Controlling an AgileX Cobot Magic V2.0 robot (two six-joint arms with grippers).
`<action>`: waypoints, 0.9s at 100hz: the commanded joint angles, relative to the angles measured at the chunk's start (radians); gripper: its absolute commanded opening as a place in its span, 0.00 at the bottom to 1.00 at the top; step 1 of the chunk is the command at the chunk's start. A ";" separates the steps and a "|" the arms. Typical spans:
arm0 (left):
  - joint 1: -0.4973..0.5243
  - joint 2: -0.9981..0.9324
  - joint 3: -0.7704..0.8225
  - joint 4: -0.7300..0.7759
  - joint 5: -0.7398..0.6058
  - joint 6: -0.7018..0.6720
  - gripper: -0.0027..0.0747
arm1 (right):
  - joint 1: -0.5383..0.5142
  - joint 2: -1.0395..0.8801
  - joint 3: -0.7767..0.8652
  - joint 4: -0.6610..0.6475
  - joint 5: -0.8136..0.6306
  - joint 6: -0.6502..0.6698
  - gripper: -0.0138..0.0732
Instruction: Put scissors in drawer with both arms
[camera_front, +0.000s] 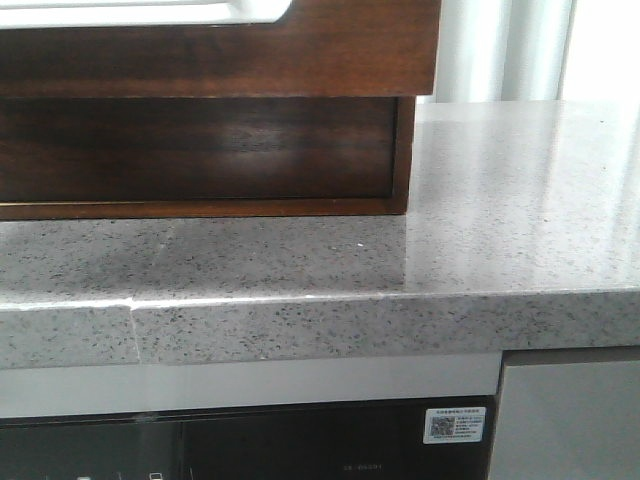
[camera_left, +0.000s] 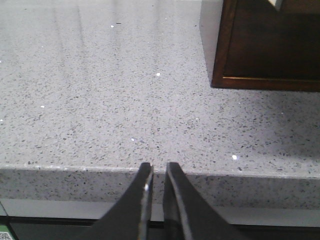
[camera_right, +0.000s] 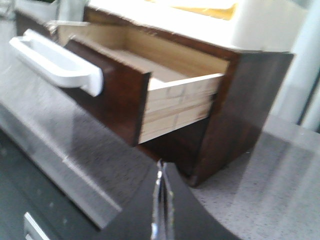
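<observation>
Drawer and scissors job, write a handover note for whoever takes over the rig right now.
Left gripper: practically shut, holding nothing, at the front edge of the counter.
Right gripper: shut, empty, in front of the cabinet's corner.
Drawer: pulled out, its white handle facing forward.
Scissors: not visible in any view, and only part of the drawer's inside shows.
Done: the drawer is open.
Left: find the scissors, confirm or place them inside, then probably close it.

Front and wrists, all near drawer (camera_front: 215, 45).
</observation>
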 joint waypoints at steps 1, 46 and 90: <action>0.001 -0.033 0.015 -0.010 -0.059 0.000 0.04 | -0.009 0.006 0.003 -0.104 -0.167 0.146 0.04; 0.001 -0.033 0.015 -0.010 -0.059 0.000 0.04 | -0.370 -0.106 0.189 -0.617 -0.276 0.847 0.04; 0.001 -0.033 0.015 -0.010 -0.059 0.000 0.04 | -0.589 -0.260 0.292 -0.668 -0.099 0.931 0.04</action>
